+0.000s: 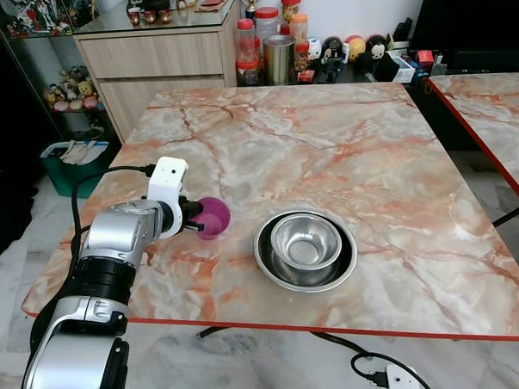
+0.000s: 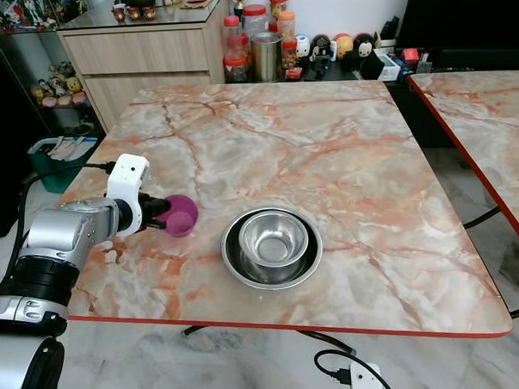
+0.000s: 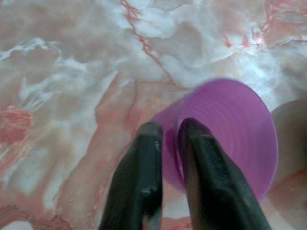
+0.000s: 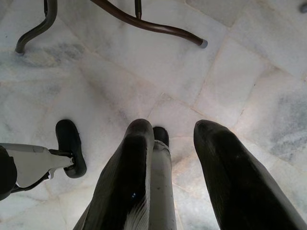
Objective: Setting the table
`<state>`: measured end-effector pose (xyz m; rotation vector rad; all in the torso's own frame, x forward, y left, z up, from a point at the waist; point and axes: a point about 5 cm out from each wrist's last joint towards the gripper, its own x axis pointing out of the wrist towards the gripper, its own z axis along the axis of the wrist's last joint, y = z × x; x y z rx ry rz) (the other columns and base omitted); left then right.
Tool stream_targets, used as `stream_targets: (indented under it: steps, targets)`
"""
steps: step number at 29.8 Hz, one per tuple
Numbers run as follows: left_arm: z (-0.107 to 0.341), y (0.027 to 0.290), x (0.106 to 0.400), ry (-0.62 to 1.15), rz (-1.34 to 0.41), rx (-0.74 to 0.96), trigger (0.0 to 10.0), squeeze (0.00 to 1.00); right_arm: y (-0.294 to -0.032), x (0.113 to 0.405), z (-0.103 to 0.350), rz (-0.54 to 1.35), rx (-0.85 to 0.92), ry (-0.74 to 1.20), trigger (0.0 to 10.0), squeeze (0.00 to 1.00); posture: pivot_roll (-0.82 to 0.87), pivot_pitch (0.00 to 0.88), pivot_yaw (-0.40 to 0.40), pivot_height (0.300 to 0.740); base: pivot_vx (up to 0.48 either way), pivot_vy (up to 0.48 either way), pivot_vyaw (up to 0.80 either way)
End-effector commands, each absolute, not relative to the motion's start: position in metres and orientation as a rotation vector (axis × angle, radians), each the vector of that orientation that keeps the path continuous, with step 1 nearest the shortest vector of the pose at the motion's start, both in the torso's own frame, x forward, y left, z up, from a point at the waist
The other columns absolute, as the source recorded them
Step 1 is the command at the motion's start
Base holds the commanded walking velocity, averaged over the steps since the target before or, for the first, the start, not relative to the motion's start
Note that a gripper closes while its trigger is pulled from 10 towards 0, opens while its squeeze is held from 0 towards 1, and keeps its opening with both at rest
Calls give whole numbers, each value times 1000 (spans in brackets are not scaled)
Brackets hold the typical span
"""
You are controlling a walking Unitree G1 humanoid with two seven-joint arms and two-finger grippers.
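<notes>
A small purple plastic cup (image 1: 213, 217) is seen near the front left part of the pink-and-orange marbled counter (image 1: 344, 148), tilted with the mouth facing up. It's pinched by the left hand (image 3: 168, 143): in the left wrist view the cup's wall is clamped between the two black fingers (image 3: 139, 177), one outside and one inside the rim. Whether the cup is touching the counter or held just above it can't be told.

Just to the right of the cup, a wide shallow steel bowl (image 1: 272, 265) is set on the counter, and a smaller steel bowl (image 1: 306, 241) is nested inside it. Nothing else is seen in the smaller one.

The right hand (image 4: 175, 139) is hung low over the white marble floor tiles (image 4: 240, 62), fingers spread apart with nothing between them.

At the far edge, beyond the counter, red-lidded plastic jars (image 1: 267, 22) and a steel canister (image 1: 279, 59) are lined up beside a wooden drawer cabinet (image 1: 155, 65), with little figurines (image 1: 356, 48) further right. A green basket (image 1: 73, 164) is sat on the floor at the left.
</notes>
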<state>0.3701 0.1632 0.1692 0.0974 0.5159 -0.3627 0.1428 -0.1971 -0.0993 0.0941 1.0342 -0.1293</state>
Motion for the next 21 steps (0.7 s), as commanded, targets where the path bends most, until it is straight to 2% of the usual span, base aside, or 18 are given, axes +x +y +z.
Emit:
stream_targets:
  steps: [1, 2, 3, 4, 10, 16, 21]
  targets:
    - [172, 162, 370, 510, -366, 104, 10000, 525, -196, 144, -99, -139, 111, 1030, 10000, 0, 76, 0, 37, 728, 0, 0, 0]
    - [172, 162, 370, 509, -366, 103, 10000, 475, -196, 144, -99, -140, 111, 1031, 10000, 0, 76, 0, 37, 728, 0, 0, 0]
    - [172, 162, 370, 509, -365, 103, 10000, 318, -196, 144, -99, -139, 111, 1031, 10000, 0, 76, 0, 37, 728, 0, 0, 0]
    - [171, 162, 370, 509, -362, 103, 10000, 0, -196, 144, -99, -139, 111, 1031, 10000, 0, 76, 0, 37, 728, 0, 0, 0]
    - [174, 163, 370, 480, -351, 117, 10000, 0, -196, 143, -99, -139, 112, 1032, 10000, 0, 77, 0, 38, 728, 0, 0, 0]
    - [188, 165, 376, 361, -308, 170, 10000, 0, -196, 143, -99, -139, 110, 1034, 10000, 0, 77, 0, 37, 728, 0, 0, 0]
    - [198, 165, 379, 302, -283, 151, 10000, 0, -196, 143, -99, -138, 109, 1035, 10000, 0, 77, 0, 37, 728, 0, 0, 0]
